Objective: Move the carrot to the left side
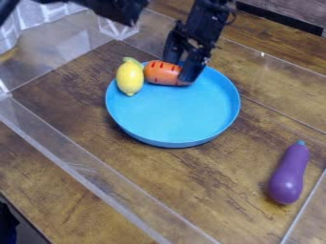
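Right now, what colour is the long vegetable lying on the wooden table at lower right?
Purple: the long eggplant-shaped vegetable is purple, clearest in the camera view.

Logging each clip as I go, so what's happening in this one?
A single robot arm is working at a blue plate on a wooden table. Its hand is down at the carrot, which lies on the plate's far rim beside a yellow fruit. Whether the fingers actually grip the carrot can't be told from here. A purple eggplant lies off to the right on the table.
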Available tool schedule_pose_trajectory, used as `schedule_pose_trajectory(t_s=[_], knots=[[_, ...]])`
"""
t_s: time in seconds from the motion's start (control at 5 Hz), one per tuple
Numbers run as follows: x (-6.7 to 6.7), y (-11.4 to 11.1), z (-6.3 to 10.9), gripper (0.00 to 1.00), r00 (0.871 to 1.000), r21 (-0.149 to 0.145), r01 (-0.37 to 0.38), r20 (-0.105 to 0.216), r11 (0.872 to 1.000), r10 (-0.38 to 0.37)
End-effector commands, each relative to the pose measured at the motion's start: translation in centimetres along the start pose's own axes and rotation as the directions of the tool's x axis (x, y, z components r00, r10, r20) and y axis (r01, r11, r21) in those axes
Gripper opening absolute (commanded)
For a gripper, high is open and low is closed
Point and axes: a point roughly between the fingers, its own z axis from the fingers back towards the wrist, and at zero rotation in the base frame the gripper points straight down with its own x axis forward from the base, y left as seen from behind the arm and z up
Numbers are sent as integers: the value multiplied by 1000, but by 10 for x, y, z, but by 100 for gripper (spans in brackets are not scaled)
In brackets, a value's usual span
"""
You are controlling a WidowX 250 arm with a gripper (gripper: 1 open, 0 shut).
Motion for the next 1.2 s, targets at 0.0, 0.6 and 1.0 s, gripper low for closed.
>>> schedule_pose_trajectory(t_s=[0.0, 0.6, 1.0], knots=[[-6, 19, 23, 100, 995, 18, -71, 66, 997, 70], [-13, 20, 3, 100, 999, 28, -30, 45, 999, 29], [-8, 12, -9, 100, 1000, 32, -14, 27, 999, 13]])
